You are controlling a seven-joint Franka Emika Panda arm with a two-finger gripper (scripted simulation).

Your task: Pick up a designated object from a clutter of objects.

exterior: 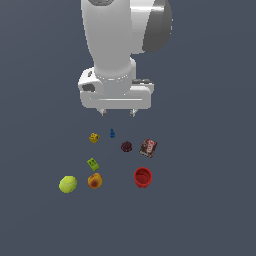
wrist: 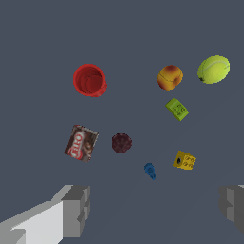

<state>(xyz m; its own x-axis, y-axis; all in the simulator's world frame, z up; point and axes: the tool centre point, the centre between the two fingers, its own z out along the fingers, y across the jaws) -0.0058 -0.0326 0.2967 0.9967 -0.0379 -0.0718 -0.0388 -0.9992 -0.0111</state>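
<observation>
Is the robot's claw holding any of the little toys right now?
No, nothing is held. The gripper hangs open above the floor, its fingers wide apart with only bare floor between them. The green block lies untouched.

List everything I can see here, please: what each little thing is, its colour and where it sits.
green block: 1, lime green, just above the peach in the exterior view
ball: 1, yellow-green, farthest to the exterior view's left
peach: 1, orange, beside the ball
cup: 1, red, exterior view's right
box: 1, dark red, above the cup
berry: 1, dark, beside the box
figure: 1, blue, nearest the tool
cube: 1, yellow, beside the figure
arm: 1, white, above everything
tool: 1, open, empty, raised over the items
</observation>
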